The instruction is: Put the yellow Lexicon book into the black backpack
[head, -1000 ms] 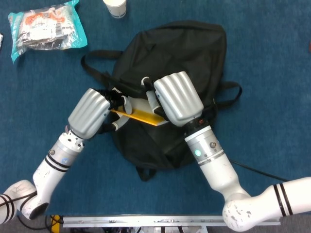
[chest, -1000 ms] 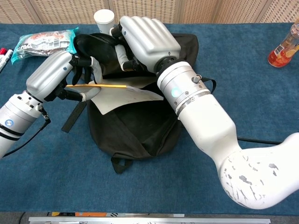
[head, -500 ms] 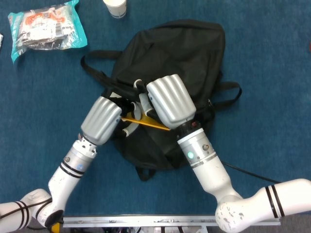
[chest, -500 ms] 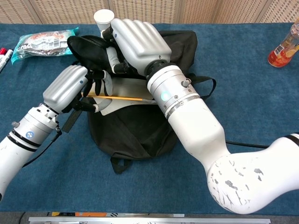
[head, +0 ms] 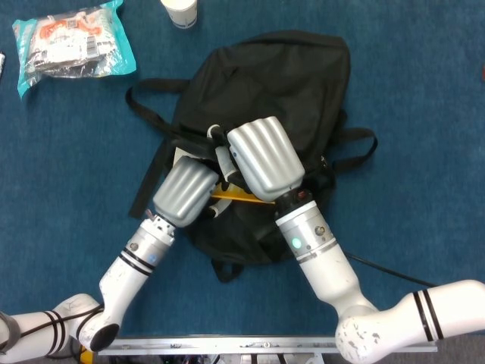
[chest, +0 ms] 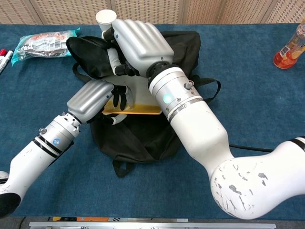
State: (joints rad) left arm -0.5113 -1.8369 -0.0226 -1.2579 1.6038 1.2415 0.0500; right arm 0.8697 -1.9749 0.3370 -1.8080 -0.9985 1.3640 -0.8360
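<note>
The black backpack (head: 280, 83) lies flat mid-table, its opening facing me. My right hand (head: 261, 155) hovers over that opening, fingers curled on the raised black flap (chest: 90, 47) and holding it up. Just left of it, my left hand (head: 186, 191) grips the yellow Lexicon book (chest: 138, 109) by its near end. The book lies nearly flat under the right hand, partly inside the opening; only a yellow strip (head: 241, 198) and a white corner (head: 182, 155) show from above. In the chest view the left hand (chest: 95, 98) sits at the bag's (chest: 152, 140) left edge.
A snack packet (head: 72, 42) lies at the far left and a paper cup (head: 180, 11) stands behind the bag. An orange bottle (chest: 289, 47) is at the far right edge. Bag straps (head: 148, 95) trail onto the blue cloth.
My left hand has moved right, toward the bag, carrying the book. The book has levelled out and slid further under the right hand into the opening. The right hand barely moved.
</note>
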